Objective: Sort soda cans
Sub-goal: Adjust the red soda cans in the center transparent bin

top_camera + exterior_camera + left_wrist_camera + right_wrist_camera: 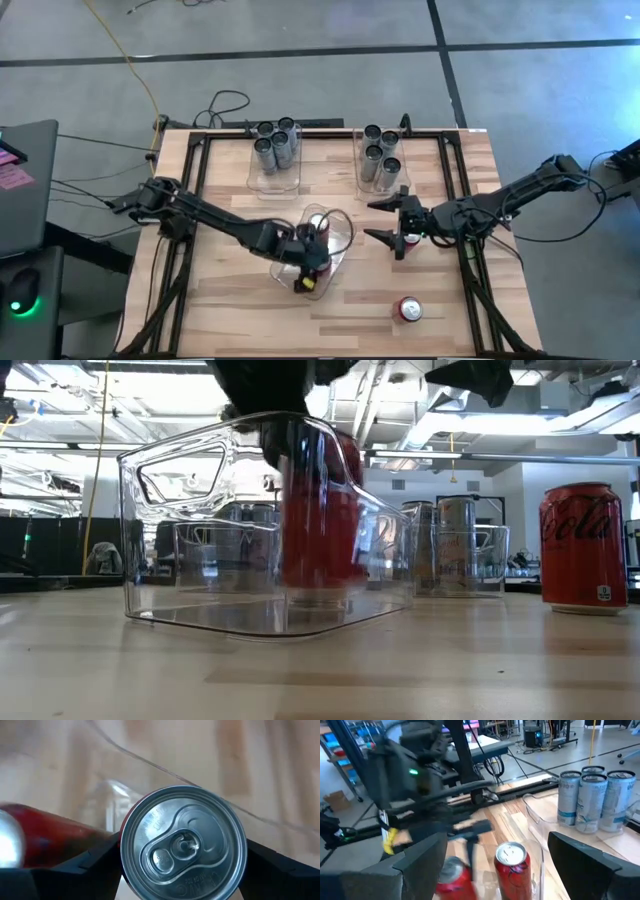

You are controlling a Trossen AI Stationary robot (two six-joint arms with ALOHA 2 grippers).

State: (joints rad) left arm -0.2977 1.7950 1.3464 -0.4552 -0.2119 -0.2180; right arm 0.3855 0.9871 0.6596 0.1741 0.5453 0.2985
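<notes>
My left gripper (pixel 305 268) reaches down into a clear bin (pixel 343 232) at the table's middle, shut on a red soda can (pixel 184 845) with a silver top. A second red can (pixel 318 226) stands in the same bin. A third red can (pixel 409 310) stands on its base near the table's near edge. Silver-grey cans (pixel 276 146) fill a far-left bin, and others (pixel 380 152) stand in a far-right bin. My right gripper (pixel 386 220) hovers open just right of the middle bin, touching nothing. My left gripper pinches the red can by its upper side wall (pixel 121 831), just below the silver top, one finger (pixel 92 862) on each side. The fingers come from above, pointing down. The can is upright inside the bin (pixel 320 510); whether its base touches the bin's floor I cannot tell.
Black frame rails (pixel 455 190) run along the table's left, right and far sides. Bare wood lies at the near left and around the lone red can (pixel 583 545). Cables (pixel 225 105) trail off the far left corner.
</notes>
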